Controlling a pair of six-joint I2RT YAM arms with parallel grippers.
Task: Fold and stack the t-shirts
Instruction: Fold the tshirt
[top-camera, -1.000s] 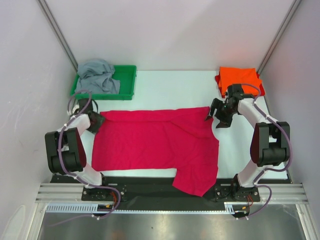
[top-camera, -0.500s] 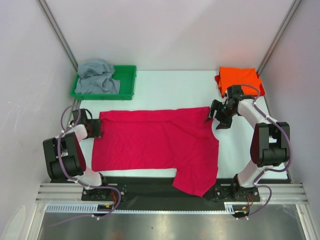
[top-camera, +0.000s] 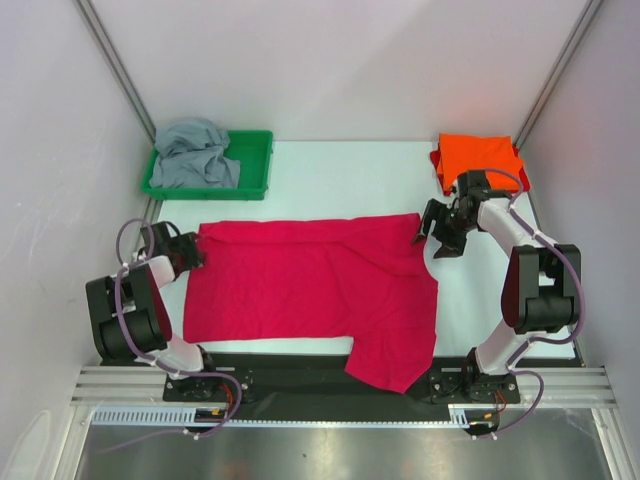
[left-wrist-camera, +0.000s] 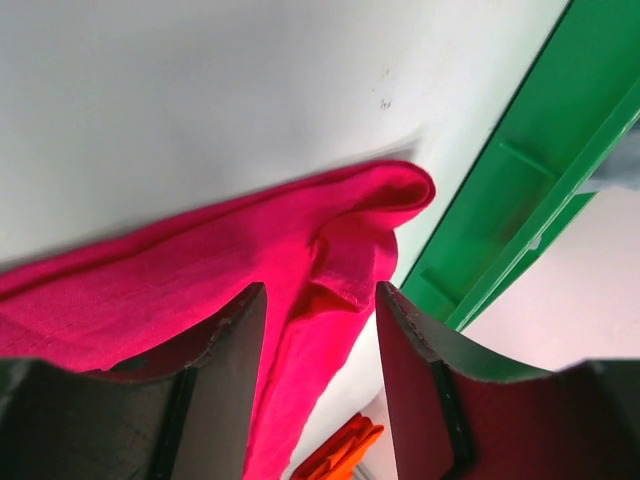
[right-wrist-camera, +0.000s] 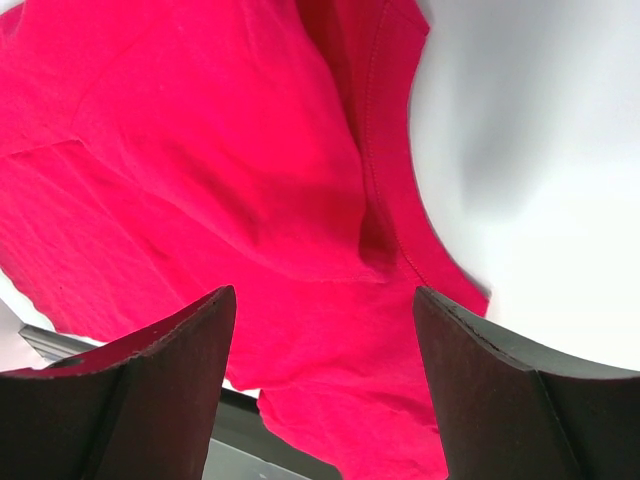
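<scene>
The crimson-pink t-shirt (top-camera: 310, 290) lies spread across the middle of the table, with one sleeve hanging over the near edge. My left gripper (top-camera: 192, 256) is low at its back left corner. In the left wrist view the jaws (left-wrist-camera: 320, 340) stand apart with that bunched corner (left-wrist-camera: 350, 240) between them, not pinched. My right gripper (top-camera: 430, 237) is open at the shirt's back right corner, and the wrist view shows the hem (right-wrist-camera: 385, 200) below its jaws (right-wrist-camera: 325, 330). The orange t-shirt (top-camera: 478, 158) lies folded at the back right. The grey t-shirt (top-camera: 195, 155) sits crumpled in the tray.
The green plastic tray (top-camera: 255, 165) stands at the back left, its wall (left-wrist-camera: 530, 210) close beside my left gripper. White walls enclose the table on three sides. A black strip with the arm bases (top-camera: 300, 375) runs along the near edge.
My left gripper has turned but barely shifted at the shirt's back left corner, and its jaws have narrowed a little. The right gripper has barely moved.
</scene>
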